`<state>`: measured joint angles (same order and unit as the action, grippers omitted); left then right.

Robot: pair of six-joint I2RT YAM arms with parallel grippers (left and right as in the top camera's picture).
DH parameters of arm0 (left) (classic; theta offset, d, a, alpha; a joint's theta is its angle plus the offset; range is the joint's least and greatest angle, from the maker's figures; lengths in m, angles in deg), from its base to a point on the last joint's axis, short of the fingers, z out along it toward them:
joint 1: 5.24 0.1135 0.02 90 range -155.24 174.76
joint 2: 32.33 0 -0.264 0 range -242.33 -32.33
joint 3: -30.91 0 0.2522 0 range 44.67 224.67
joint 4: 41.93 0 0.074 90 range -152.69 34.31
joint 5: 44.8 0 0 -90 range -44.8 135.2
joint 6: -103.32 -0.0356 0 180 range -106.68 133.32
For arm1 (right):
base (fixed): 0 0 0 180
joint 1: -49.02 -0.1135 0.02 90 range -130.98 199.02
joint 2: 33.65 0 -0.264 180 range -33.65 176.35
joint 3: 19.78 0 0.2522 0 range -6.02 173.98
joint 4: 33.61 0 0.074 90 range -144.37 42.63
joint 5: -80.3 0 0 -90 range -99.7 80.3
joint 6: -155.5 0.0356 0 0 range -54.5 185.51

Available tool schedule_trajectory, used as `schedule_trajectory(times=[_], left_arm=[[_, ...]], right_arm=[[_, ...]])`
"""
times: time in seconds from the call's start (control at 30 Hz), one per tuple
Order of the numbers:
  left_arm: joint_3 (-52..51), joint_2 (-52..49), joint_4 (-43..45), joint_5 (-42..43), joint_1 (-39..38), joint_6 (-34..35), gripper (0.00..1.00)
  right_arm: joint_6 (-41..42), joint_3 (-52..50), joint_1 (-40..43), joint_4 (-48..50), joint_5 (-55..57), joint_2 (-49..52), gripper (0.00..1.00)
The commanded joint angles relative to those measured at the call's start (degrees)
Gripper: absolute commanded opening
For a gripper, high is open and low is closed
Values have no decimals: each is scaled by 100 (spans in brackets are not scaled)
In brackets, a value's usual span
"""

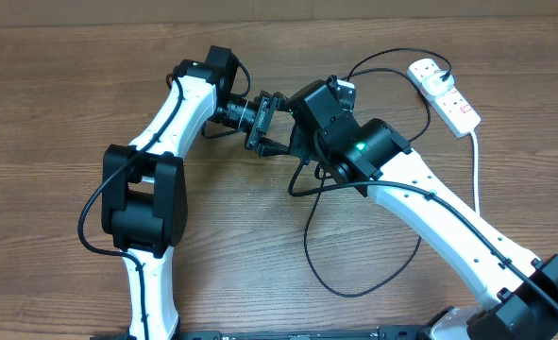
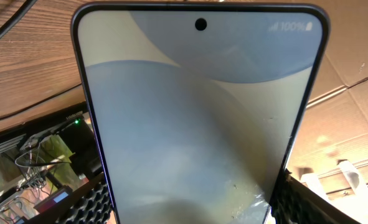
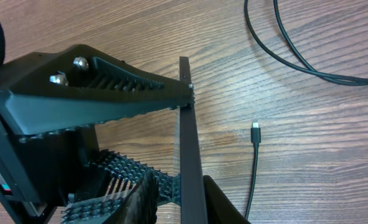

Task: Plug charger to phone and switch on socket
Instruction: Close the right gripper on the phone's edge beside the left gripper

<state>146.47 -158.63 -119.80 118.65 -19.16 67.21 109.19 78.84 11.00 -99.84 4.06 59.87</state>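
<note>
step: phone (image 2: 196,124) prep, charger (image 3: 255,130) unplugged | my left gripper (image 2: 193,199) wide, clamping phone; right gripper (image 3: 184,199) closing on its edge | next: free right, grab tip beside phone

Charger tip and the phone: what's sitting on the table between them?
Nothing. In the right wrist view, only bare wooden table lies between the charger tip and the phone, which is seen edge-on. They are apart, not touching.
</note>
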Motion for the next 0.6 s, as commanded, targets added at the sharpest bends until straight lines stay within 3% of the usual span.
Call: schedule_trajectory(times=[0.0,0.57], left_arm=[[186,9,-13,254,-37,15,69],[186,9,149,87,-37,83,70]], right_arm=[[48,105,-15,-28,79,-4,21],[116,105,-15,-68,79,-4,18]])
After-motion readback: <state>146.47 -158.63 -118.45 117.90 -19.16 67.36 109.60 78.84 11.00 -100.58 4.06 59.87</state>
